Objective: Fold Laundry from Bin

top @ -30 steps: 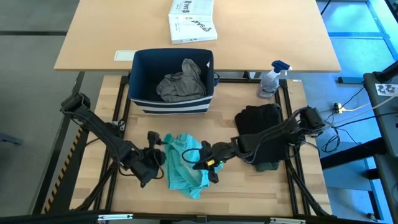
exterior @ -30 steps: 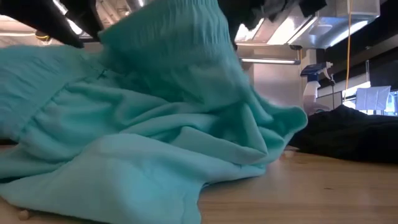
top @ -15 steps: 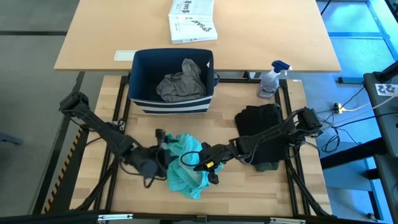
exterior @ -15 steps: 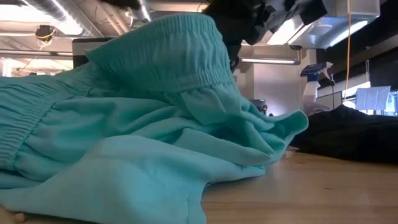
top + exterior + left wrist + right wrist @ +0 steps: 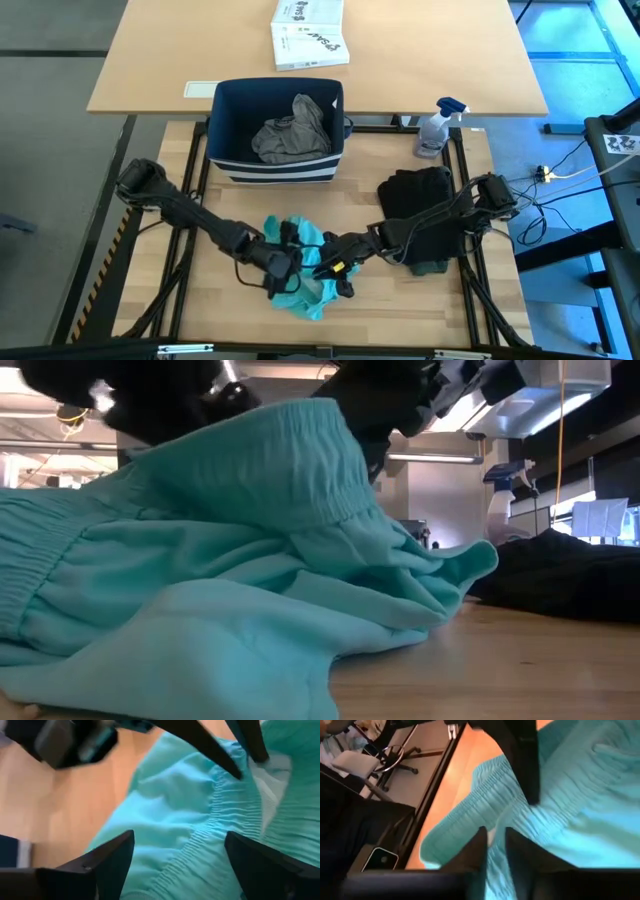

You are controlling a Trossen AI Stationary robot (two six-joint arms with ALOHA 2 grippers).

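The teal piece lies crumpled on the table's near middle, its elastic waistband raised. My right gripper comes from the table's right and has begun to open at that waistband. My left gripper comes from the left and stands open over the teal cloth, one finger on either side of the gathered band. The navy bin stands at the far side of the table with a grey garment inside. A black garment lies folded at the right. My left gripper hangs close over the teal cloth; I cannot tell whether its fingers touch it. My right gripper is loosening its two fingers around the elastic waistband, slanting down from the table's right. The band is lifted, and the rest of the garment lies slack on the table.
A spray bottle stands at the far right of the table. A white printed box lies on the desk beyond the bin. Bare wood shows in front of the bin and along the near edge.
My left gripper has swung toward the table's right and down, from beside the teal piece to over it, staying open. The left part of the teal cloth has sunk lower. My right gripper has come down a little, with the waistband still raised.
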